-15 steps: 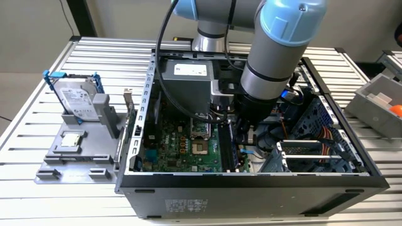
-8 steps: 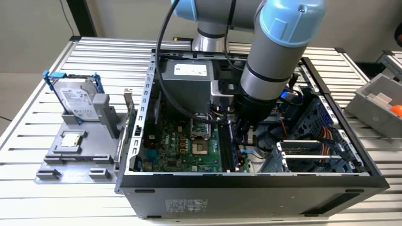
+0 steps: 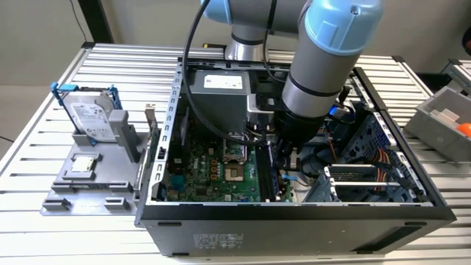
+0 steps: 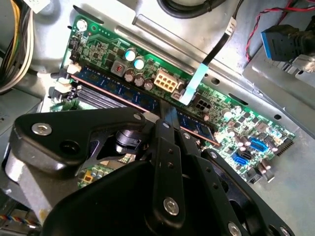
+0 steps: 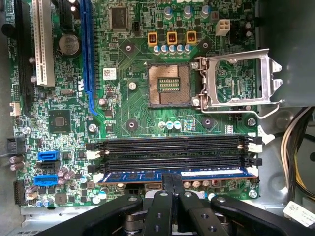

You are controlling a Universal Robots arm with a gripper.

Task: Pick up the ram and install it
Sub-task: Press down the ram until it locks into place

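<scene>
I see the gripper fingers clenched on the ram, seated in the motherboard slot nearest the board edge.

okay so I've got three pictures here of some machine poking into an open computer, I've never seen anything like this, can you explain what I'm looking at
This is a robot arm with grey and light-blue sections, working inside an open computer case that lies on a slatted metal table.

The exterior view comes from a camera off the arm. The two wrist views come from cameras riding on the arm, looking down past its black gripper at the green motherboard.

The gripper's fingers are closed on the ram, a narrow blue memory stick, which sits at a slot next to three empty black ones. The square processor socket is open and empty.

On the exterior view's left, a grey holder carries a hard drive and a small processor chip.
</scene>
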